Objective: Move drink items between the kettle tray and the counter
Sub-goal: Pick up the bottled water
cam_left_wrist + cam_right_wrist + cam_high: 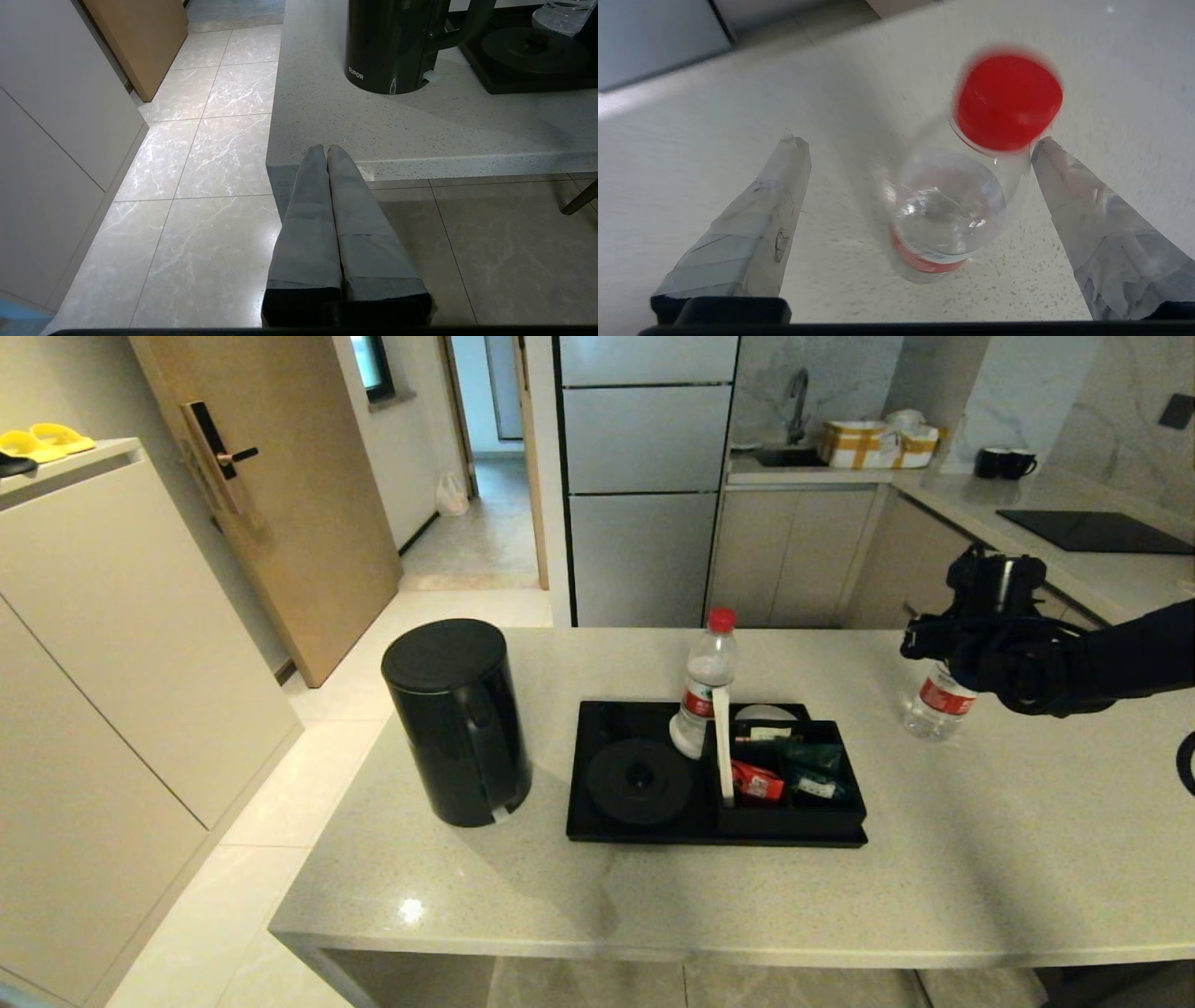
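Observation:
The black kettle (457,721) (392,44) stands on the beige counter (653,887) left of the black kettle tray (597,821), off its round base (639,780) (532,49). One red-capped water bottle (705,683) stands in the tray behind the white divider (722,742). The second bottle (936,704) (948,210) stands on the counter to the right. My right gripper (917,142) hovers open above it, fingers wide on either side of its red cap (1008,100), one fingertip close to the cap. My left gripper (325,148) is shut and empty, below the counter's front left corner.
Red and green sachets (780,775) fill the tray's boxed compartment. Behind the counter are a pale worktop with a sink (794,455), two black mugs (1004,462) and a black hob panel (1097,530). A door (271,495) and cabinets (112,644) stand left over tiled floor (201,186).

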